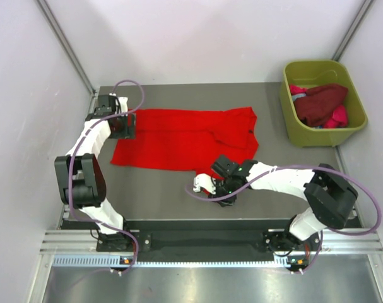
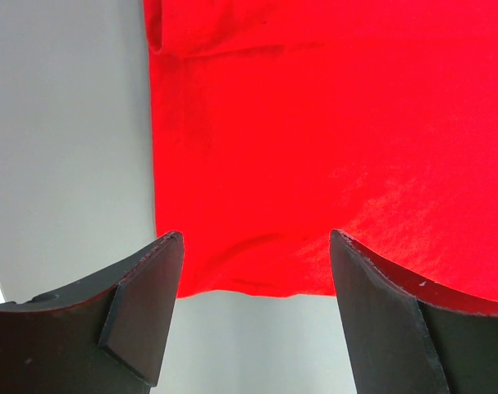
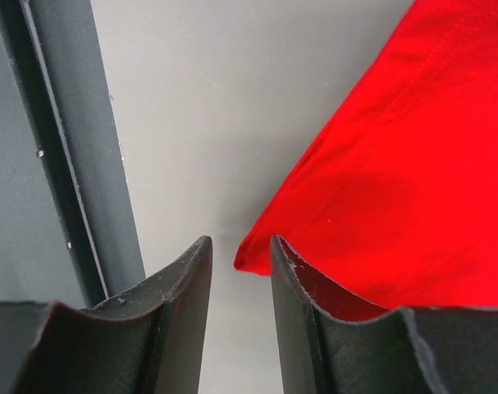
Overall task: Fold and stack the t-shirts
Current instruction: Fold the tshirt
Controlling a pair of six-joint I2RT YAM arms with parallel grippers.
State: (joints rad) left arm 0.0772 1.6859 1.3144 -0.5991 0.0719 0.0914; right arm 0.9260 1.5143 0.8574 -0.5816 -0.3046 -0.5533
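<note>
On the grey table (image 1: pixel 159 196), the red t-shirt (image 1: pixel 178 139) corner meets your right gripper (image 3: pixel 240 245), jaws narrowly parted, empty; your left gripper (image 2: pixel 257 238) gapes wide, empty.

The spread t-shirt (image 1: pixel 185 139) is plain bright red. The tub (image 1: pixel 317 136) is olive green, holding a dark maroon t-shirt (image 1: pixel 320 103) and a magenta-pink t-shirt (image 1: pixel 338 117). The counter (image 1: pixel 153 196) is dark grey. The arms (image 1: pixel 279 178) are white with black joints and purple cables (image 1: pixel 129 81).
</note>
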